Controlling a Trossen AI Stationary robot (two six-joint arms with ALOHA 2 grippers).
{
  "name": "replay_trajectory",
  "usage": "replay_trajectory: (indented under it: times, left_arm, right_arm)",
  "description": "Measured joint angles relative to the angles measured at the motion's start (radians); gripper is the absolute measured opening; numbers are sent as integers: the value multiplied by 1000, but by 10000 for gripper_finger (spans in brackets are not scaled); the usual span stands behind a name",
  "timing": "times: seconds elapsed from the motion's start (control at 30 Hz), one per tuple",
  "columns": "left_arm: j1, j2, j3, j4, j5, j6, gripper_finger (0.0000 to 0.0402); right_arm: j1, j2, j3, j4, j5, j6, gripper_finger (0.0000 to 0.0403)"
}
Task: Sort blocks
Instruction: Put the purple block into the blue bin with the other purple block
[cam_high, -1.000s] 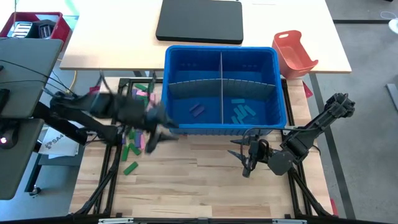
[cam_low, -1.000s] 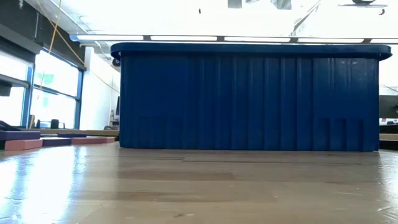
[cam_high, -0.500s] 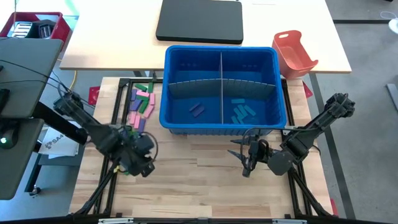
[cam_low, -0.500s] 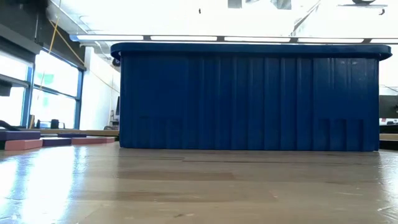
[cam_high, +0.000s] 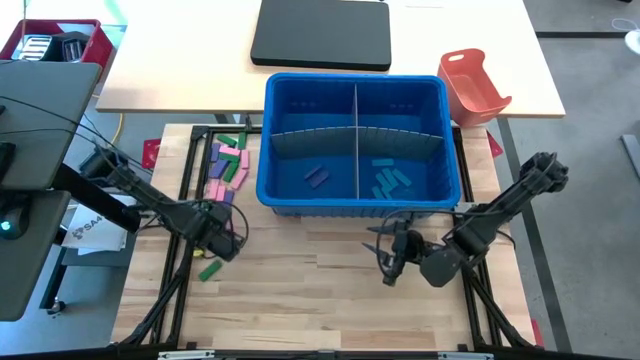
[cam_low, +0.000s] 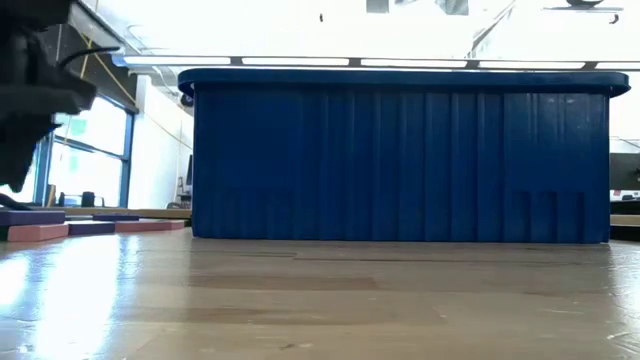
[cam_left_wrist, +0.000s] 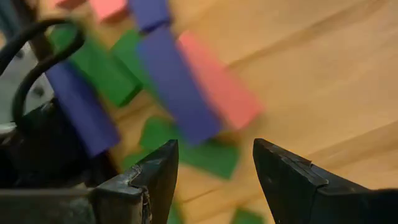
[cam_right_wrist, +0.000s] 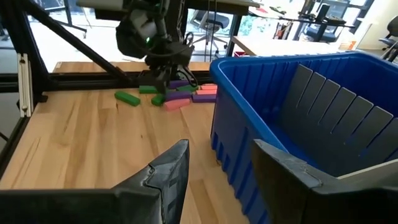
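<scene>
Bin (cam_high: 355, 195) at table's (cam_high: 300, 290) far middle, divider (cam_high: 355, 135) splitting it left and right. Blocks in both halves. Loose blocks (cam_high: 226, 168) on table left of bin. Left gripper (cam_high: 222, 240) over pile's near end. Right gripper (cam_high: 385, 255) before bin's right half. Tray (cam_high: 472, 85) behind bin, right.

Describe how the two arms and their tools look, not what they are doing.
Both arms are dark, nearly black, built of slim jointed links. Thin black cables loop around the left tool and the right tool. Each tool has two dark, wedge-shaped fingers with matte, slightly scuffed edges. No markings are visible on them.
</scene>
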Motion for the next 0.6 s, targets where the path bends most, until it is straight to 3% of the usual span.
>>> replay_trajectory:
  times: [0.17,0.6]
  left_arm:
    - [77,-19,-1,-8,-76,17,201]
    - [257,-15,-103,115,-14,78,201]
  right_arm:
    - [-4,9,0,12,0,0,169]
    - [-4,9,0,13,0,-18,169]
